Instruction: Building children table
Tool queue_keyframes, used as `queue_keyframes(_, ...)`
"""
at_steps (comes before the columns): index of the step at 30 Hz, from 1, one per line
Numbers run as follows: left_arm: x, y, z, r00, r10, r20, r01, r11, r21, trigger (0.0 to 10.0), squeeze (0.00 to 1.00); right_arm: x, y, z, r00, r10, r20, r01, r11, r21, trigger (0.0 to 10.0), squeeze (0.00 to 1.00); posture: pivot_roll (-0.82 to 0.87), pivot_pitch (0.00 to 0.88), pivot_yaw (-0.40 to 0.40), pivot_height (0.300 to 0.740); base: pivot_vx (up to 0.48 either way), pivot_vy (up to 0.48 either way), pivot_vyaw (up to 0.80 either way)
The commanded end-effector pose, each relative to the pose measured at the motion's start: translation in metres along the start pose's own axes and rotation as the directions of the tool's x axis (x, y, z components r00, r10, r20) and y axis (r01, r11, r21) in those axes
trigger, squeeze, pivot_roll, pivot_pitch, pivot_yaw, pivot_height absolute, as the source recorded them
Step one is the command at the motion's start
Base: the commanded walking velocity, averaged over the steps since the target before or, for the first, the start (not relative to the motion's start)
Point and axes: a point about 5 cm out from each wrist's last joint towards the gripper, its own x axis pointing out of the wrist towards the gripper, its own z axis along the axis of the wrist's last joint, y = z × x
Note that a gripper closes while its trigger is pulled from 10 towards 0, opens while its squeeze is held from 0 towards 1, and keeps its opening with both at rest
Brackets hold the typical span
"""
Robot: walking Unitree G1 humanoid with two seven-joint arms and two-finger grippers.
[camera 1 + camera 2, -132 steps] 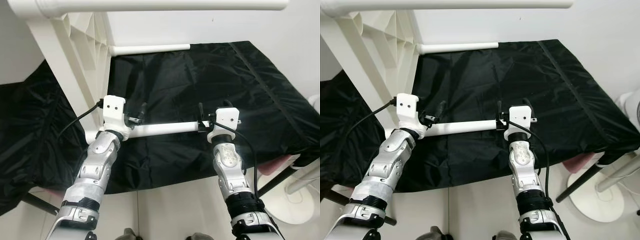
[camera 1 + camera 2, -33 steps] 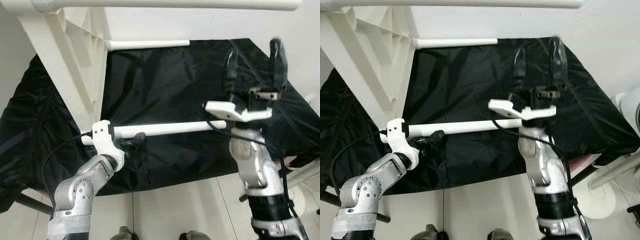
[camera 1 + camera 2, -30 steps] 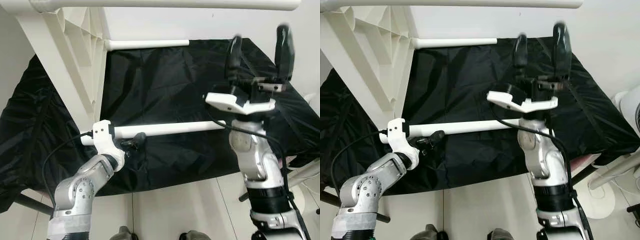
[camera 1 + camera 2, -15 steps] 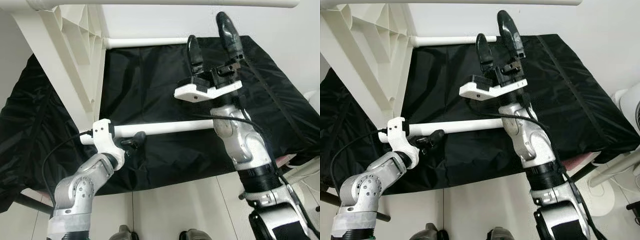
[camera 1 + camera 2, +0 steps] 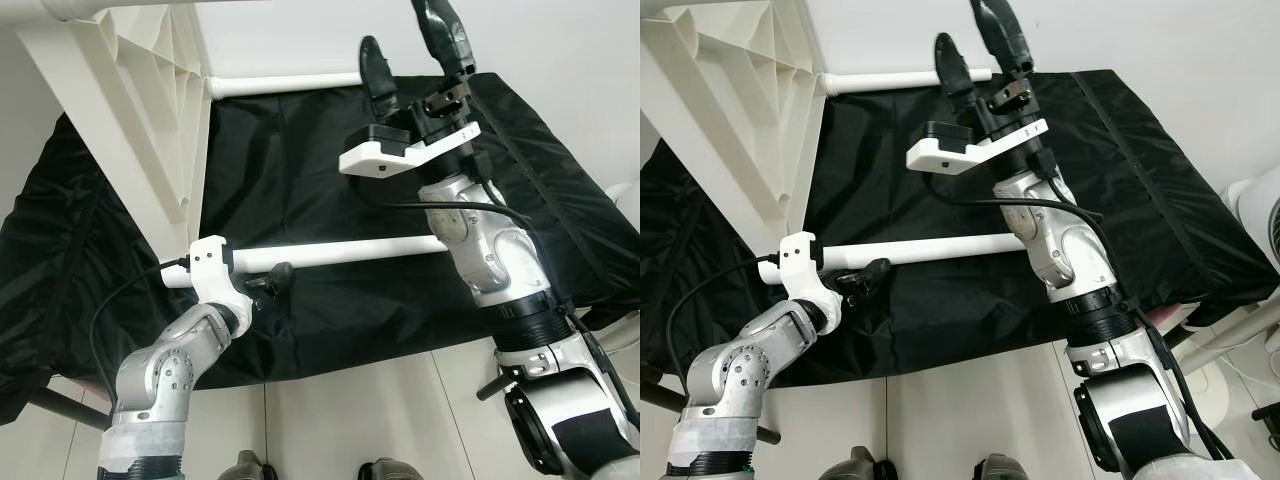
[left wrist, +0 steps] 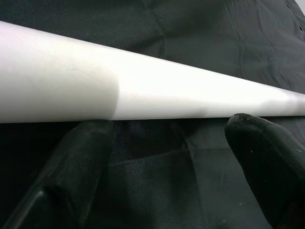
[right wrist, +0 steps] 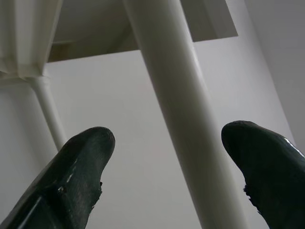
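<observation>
Head cam is looking down at a black sheet [image 5: 330,150] spread over some low surface, with the white plastic table frame [image 5: 130,120] standing tipped up along the sheet's left edge. One white leg [image 5: 285,83] sticks out from the frame along the sheet's far edge, plugged in at its left end.

My left gripper [image 5: 262,285] is down near the sheet's front-left corner, beside the second white leg [image 5: 330,251], which runs left to right across the front part of the sheet. In the left wrist view that leg [image 6: 143,93] lies across just past both fingertips [image 6: 259,143]; the jaws are spread apart and I can't see them actually clamping it, the tube looks like it's just beside them. Whether the leg's left end is seated in the frame, I can't tell, my wrist covers it.

My right gripper [image 5: 405,55] is raised high over the far part of the sheet, jaws wide apart and pointing up, holding nothing. Its wrist cam looks up between the two fingers [image 7: 76,167] at a white leg [image 7: 181,109] of the frame above it, against a white wall.

No bins or boxes around that I can make out.
</observation>
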Motion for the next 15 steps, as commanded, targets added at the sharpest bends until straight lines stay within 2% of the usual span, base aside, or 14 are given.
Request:
queue_keyframes(1,0.001,0.000,0.002,1.000,-0.016,0.005,0.016,1.000,0.024,10.0,0.00,-0.002,0.003,0.001,1.000,0.014,0.021,-0.013,1.000,-0.011,10.0,0.00,-0.09,0.046,0.072,0.740,0.000,0.000,0.00)
queue_keyframes(8,0.001,0.000,0.002,1.000,-0.015,0.008,0.015,1.000,0.026,10.0,0.00,-0.023,0.015,0.002,0.999,0.031,0.041,-0.031,1.000,-0.001,10.0,0.00,-0.08,0.043,0.068,0.740,0.000,0.000,0.00)
queue_keyframes(12,0.000,0.001,0.003,1.000,-0.014,0.009,0.014,1.000,0.028,10.0,0.00,-0.020,0.006,0.002,0.998,-0.053,0.034,0.053,0.999,-0.013,10.0,0.00,-0.08,0.046,0.071,0.740,0.000,0.000,0.00)
queue_keyframes(15,0.001,0.001,0.003,1.000,-0.014,0.009,0.013,0.999,0.029,10.0,0.00,-0.013,0.003,0.001,0.997,-0.068,0.028,0.068,0.998,-0.009,10.0,0.00,-0.09,0.047,0.071,0.740,0.000,0.000,0.00)
